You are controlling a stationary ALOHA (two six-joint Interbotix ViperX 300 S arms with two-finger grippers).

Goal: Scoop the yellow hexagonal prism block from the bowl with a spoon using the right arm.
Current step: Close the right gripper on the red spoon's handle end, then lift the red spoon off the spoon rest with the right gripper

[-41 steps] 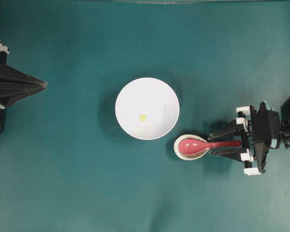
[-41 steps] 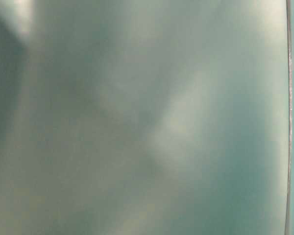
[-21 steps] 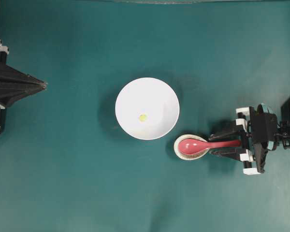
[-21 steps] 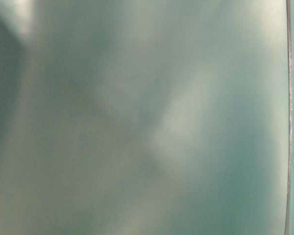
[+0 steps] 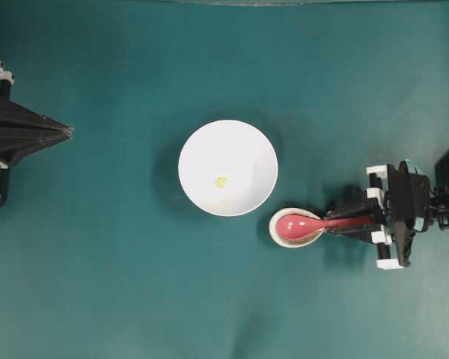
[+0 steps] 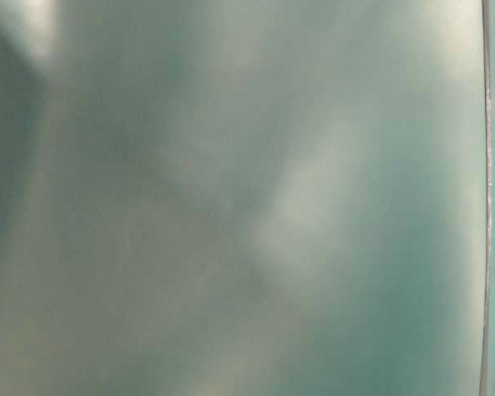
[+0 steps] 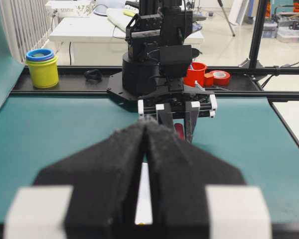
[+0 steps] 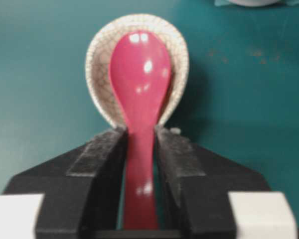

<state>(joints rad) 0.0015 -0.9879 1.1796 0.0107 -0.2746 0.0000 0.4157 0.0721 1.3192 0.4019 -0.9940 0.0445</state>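
The spoon (image 5: pixel 314 222) lies with its long axis across the desk (image 5: pixel 120 284) in the overhead view, scoop toward the bowl (image 5: pixel 227 168) and resting in a small speckled dish (image 5: pixel 278 233), handle toward the right arm (image 5: pixel 411 209). The right gripper (image 8: pixel 139 149) has its jaws narrowed against the handle. The left gripper (image 7: pixel 145 149) has its jaws pressed together, holding nothing. The yellow block (image 5: pixel 221 182) sits inside the bowl. Writing is legible on a white box in the background.

Our right gripper (image 8: pixel 139 154) low, jaws pinching the spoon (image 8: pixel 139 99) handle; our left gripper (image 7: pixel 145 164) parked, jaws together.
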